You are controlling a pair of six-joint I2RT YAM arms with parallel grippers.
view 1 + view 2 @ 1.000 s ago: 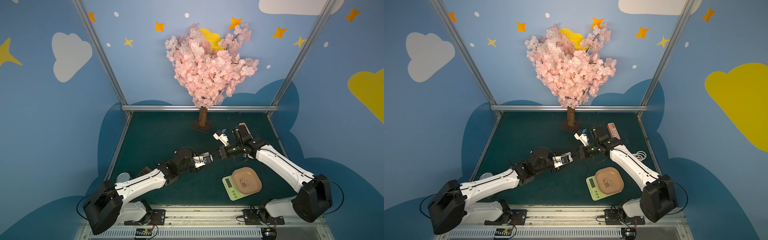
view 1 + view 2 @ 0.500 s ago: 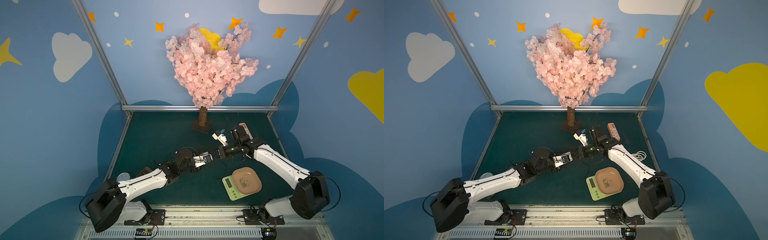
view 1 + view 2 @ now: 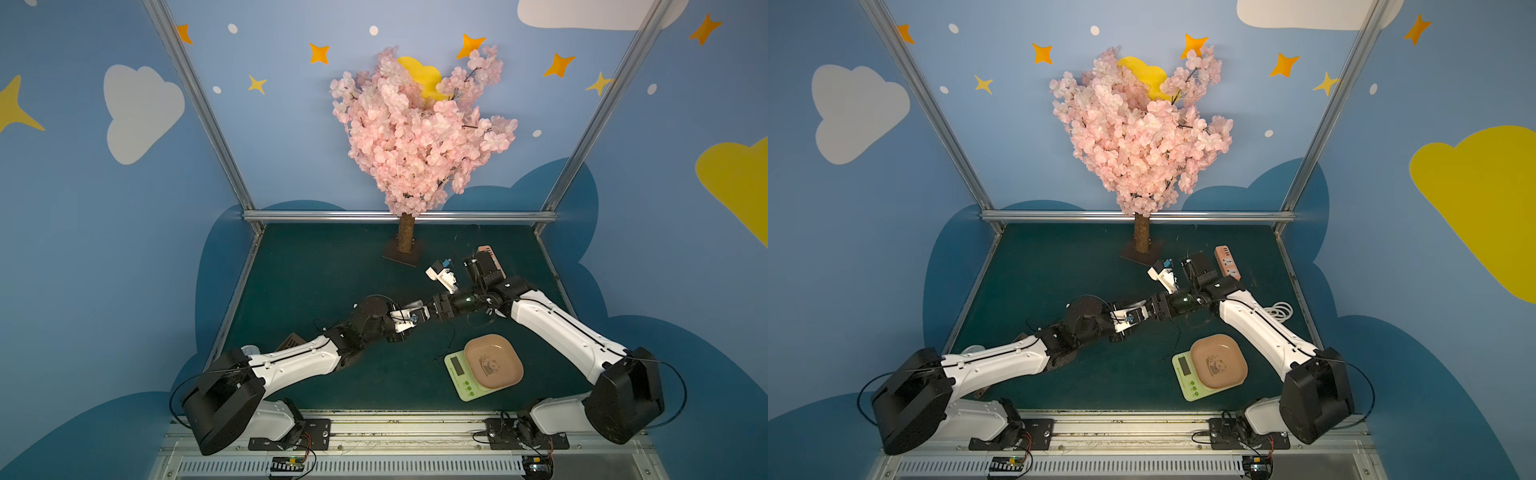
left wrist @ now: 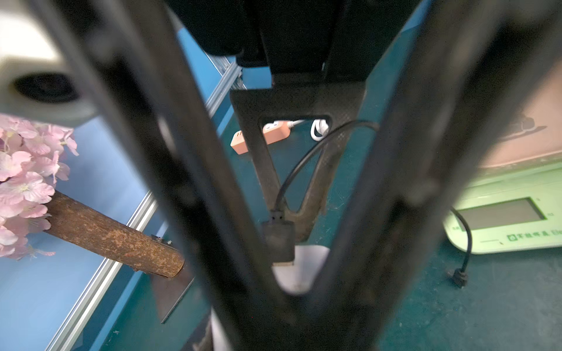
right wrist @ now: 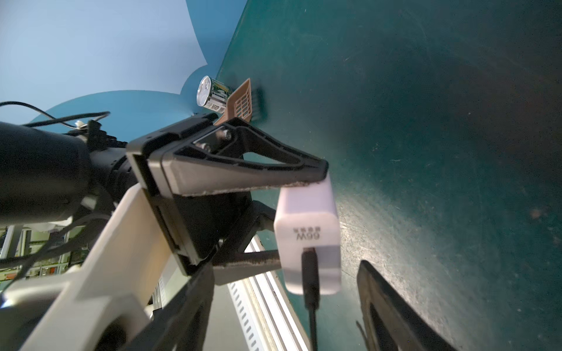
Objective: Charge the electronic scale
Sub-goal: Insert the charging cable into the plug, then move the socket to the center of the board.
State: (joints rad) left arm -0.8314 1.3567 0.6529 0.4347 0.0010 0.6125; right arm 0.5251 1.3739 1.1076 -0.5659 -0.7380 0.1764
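Between fuzzy-padded left fingers (image 5: 243, 173) sits a smooth, rounded white charger (image 5: 307, 218).

A pink blossom tree (image 3: 419, 137) fills the upper middle of both top views. Its brown trunk (image 3: 405, 232) stands on a dark base plate (image 3: 401, 258) at the back of the green mat (image 3: 316, 270). In a top view an orange power strip (image 3: 1227, 262) lies right of centre, with a coiled white cord (image 3: 1280, 311) below it near the mat's right edge. The right wrist view shows a tin can (image 5: 211, 94) just beside a brown slotted scoop (image 5: 241, 103).
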